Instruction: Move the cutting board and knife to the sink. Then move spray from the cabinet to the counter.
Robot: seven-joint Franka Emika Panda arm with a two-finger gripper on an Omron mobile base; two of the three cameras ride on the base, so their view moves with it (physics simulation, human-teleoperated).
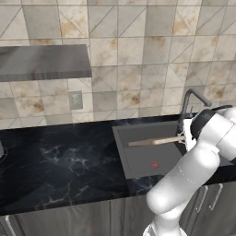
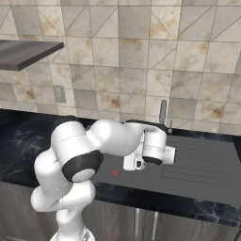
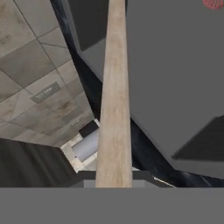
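Note:
My gripper (image 1: pixel 184 137) is shut on one end of the cutting board (image 1: pixel 154 141), a light-brown wooden board seen edge-on. It hangs roughly level over the sink (image 1: pixel 138 159), a dark grey basin set into the black counter (image 1: pixel 55 161). In the hand view the cutting board (image 3: pixel 114 96) runs straight away from the hand as a narrow strip, with the sink (image 3: pixel 175 65) to its right. The hand (image 2: pixel 141 160) sits over the sink (image 2: pixel 197 164), behind the white forearm. The knife and the spray are out of view. The cabinet shelf (image 1: pixel 44 62) hangs at upper left.
A curved grey faucet (image 1: pixel 191 99) rises behind the basin, close to the hand. A red drain mark (image 1: pixel 155 164) lies on the sink floor. A wall outlet (image 1: pixel 75 99) sits on the tiled wall. Lower cabinets with bar handles (image 1: pixel 216 196) run under the counter.

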